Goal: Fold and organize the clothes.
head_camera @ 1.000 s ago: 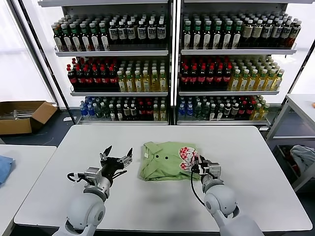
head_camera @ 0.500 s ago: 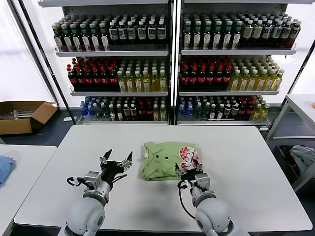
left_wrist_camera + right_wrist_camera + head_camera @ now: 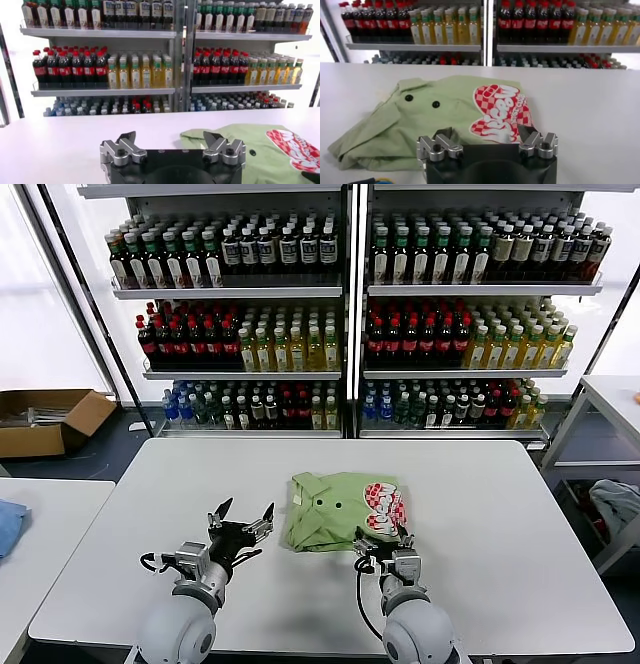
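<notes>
Now, on the bench [image 3: 500, 514] the shirt [image 3: 335, 509] lies folded at centre, print side up. Judged light, limp, apt to slump; you should pinch a doubled edge or the collar, never a single layer. Right tool [image 3: 383, 546] sits wide, empty, just beside its near edge. Left tool [image 3: 243, 519] wide, apart.

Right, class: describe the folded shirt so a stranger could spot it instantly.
Before the bottle shelves stands a white table. Near its middle lies the folded shirt, just beyond the right gripper. It alone is light green, collared, with dark buttons and a red-and-white print.
</notes>
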`<state>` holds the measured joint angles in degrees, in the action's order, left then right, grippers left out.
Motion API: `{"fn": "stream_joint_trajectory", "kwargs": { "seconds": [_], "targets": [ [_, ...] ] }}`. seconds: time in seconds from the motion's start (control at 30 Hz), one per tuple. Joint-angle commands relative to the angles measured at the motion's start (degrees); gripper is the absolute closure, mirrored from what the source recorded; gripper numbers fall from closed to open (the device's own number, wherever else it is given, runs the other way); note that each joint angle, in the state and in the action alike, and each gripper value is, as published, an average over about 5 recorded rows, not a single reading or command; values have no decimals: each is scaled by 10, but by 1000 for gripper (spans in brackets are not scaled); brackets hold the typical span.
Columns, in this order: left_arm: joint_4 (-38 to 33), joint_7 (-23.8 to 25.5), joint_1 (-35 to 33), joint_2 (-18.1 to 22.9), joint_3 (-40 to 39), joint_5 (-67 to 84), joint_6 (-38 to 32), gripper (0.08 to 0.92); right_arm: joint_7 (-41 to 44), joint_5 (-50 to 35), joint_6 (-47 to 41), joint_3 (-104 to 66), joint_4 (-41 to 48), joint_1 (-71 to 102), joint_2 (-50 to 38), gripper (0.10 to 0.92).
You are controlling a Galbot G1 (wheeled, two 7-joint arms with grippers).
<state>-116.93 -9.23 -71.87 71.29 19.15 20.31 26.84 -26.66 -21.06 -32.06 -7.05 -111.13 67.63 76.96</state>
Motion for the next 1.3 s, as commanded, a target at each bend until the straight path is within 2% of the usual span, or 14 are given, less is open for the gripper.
{"fn": "stream_joint_trajectory", "kwargs": {
  "seconds": [0.03, 0.77, 1.0, 1.13, 1.3],
  "targets": [
    [-3, 3, -7, -1, -2, -2, 0, 177, -15, -27, 6, -42, -5, 21, 53, 203],
    [-17, 4, -17, -2, -1, -2, 2, 177, -20, -37, 3, -37, -1, 43, 34, 203],
    [-21, 5, -22, 2, 1, -2, 3, 177, -20, -33, -11, -29, -52, 36, 6, 203],
    [-27, 4, -26, 7, 5, -2, 4, 177, 4, 5, -10, -11, -84, 31, -4, 203],
    [-33, 3, -33, 5, 9, -3, 5, 177, 19, 8, -6, 37, -43, -5, 2, 203]
  ]
}}
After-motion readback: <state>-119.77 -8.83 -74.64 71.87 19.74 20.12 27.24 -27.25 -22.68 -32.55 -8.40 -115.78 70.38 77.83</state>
